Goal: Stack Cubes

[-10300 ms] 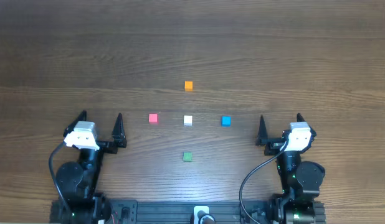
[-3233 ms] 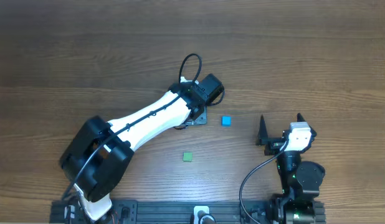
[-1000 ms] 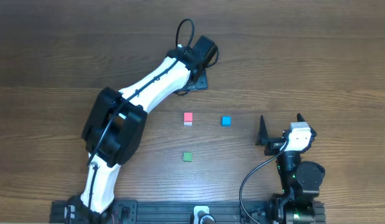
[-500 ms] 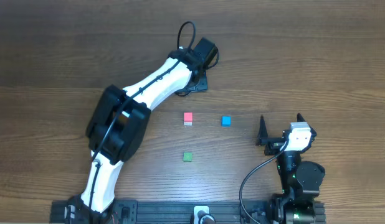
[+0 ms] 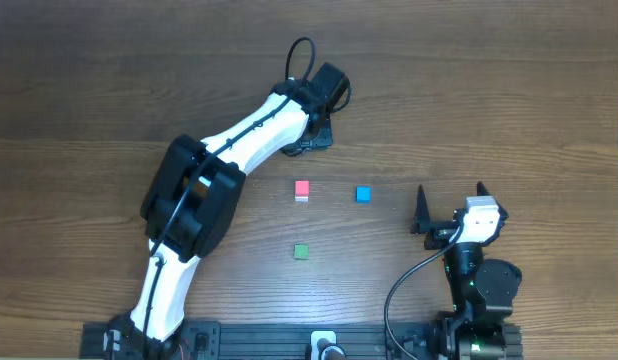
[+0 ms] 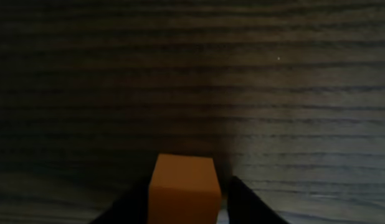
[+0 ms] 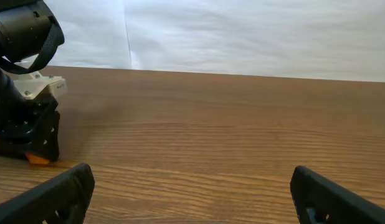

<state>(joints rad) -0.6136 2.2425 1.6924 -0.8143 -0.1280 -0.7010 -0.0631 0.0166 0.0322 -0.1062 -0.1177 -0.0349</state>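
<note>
An orange cube (image 6: 183,190) rests on the wooden table between the fingers (image 6: 248,202) of my left gripper (image 6: 187,184), which are closing on it. Seen from above, the left gripper (image 5: 311,135) is stretched out to the table's far middle, covering the cube. The right wrist view shows the orange cube (image 7: 37,159) under that gripper, down on the wood. A pink cube (image 5: 302,187) sits on top of a white cube (image 5: 302,198) at centre. A blue cube (image 5: 363,194) and a green cube (image 5: 301,252) lie alone. My right gripper (image 5: 450,190) rests open near its base, holding nothing.
The left arm's white link (image 5: 244,135) runs diagonally across the table's left half. Bare wood surrounds the cubes, with wide free space at the far side and on the right. A white wall (image 7: 255,37) stands behind the table's far edge.
Over the last second the left gripper has sunk a little and drawn slightly nearer, settling around the orange cube. Before that it set the pink cube on the white one. The right arm has kept still.
</note>
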